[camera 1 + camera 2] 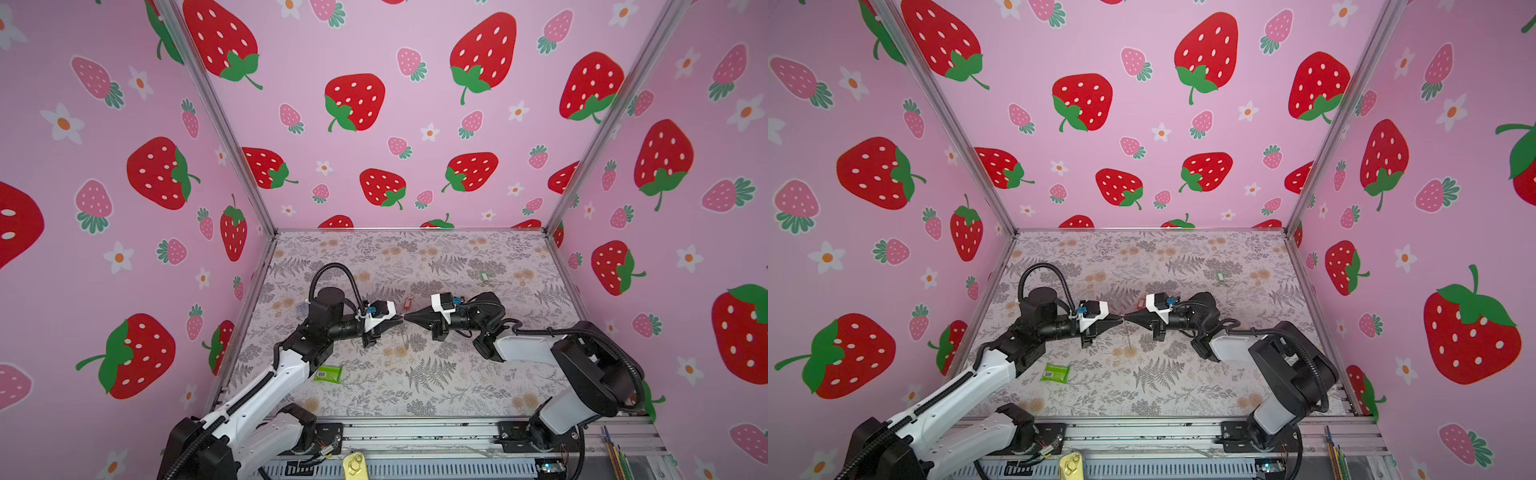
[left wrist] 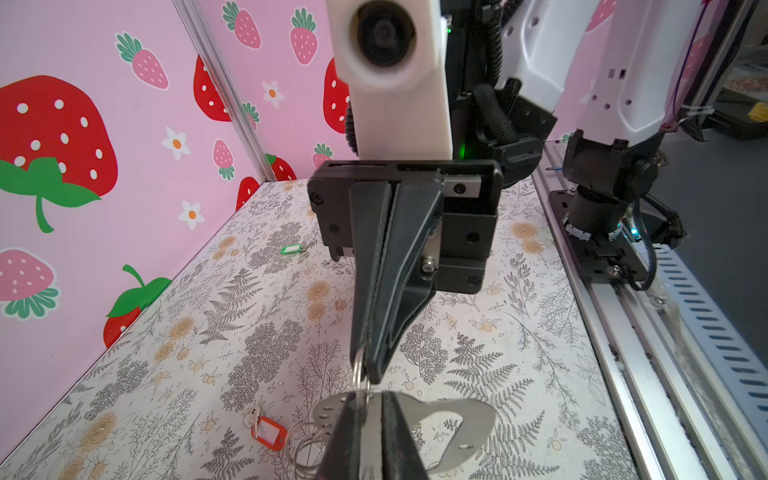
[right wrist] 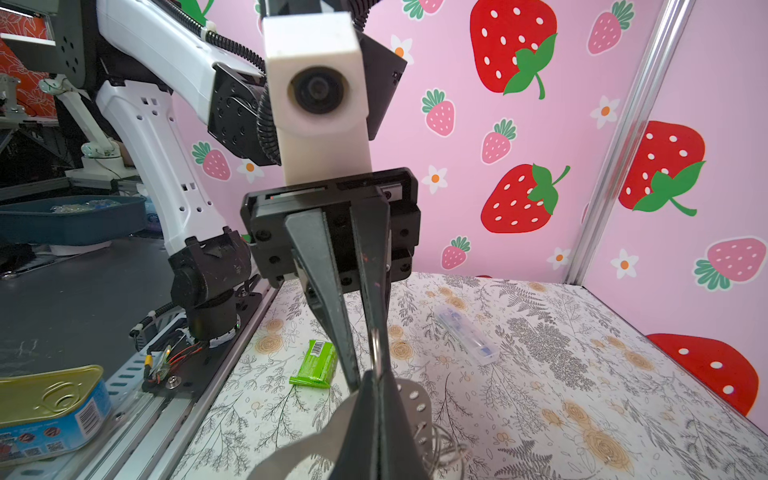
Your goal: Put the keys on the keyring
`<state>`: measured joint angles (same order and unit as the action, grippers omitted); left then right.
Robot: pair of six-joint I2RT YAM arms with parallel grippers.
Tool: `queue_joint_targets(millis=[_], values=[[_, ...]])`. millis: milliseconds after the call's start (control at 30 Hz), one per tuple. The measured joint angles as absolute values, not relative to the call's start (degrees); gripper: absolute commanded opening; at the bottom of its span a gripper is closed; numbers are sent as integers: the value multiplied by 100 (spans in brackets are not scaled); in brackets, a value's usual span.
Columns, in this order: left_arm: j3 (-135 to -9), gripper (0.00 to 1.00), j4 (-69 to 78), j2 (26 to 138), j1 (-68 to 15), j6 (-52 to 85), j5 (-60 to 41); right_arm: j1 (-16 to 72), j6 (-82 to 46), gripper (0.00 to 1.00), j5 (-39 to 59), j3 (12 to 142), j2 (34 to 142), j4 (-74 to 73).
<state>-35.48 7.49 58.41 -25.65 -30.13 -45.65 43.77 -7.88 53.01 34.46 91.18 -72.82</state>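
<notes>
Barely begun: right gripper clamped on keyring, left gripper closing on it tip to tip, held above surface. Red key near, green key well apart; both loose on surface, neither threaded yet.

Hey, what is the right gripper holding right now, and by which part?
The right gripper pinches the keyring by one small silver ring of its chain, with the left gripper closing on it, tip to tip; neither grips its strap.

table: we see a floral print top
on it: red key tag, green key tag, green packet, clear case
</notes>
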Motion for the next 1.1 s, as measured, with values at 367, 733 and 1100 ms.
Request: queue_joint_targets(millis=[367,733,1100], values=[[-3632,0,388,5881,-2711,-3562,-4233,4335,-410,30,5151,3424,9083,-7116],[-3929,0,-480,5804,-3588,-5389,-2547,4084,1732,33,4257,3151,7649,-4650],[-4851,0,-1455,6405,-3719,-6051,-2143,4154,2093,26,4091,3039,7559,-4001]])
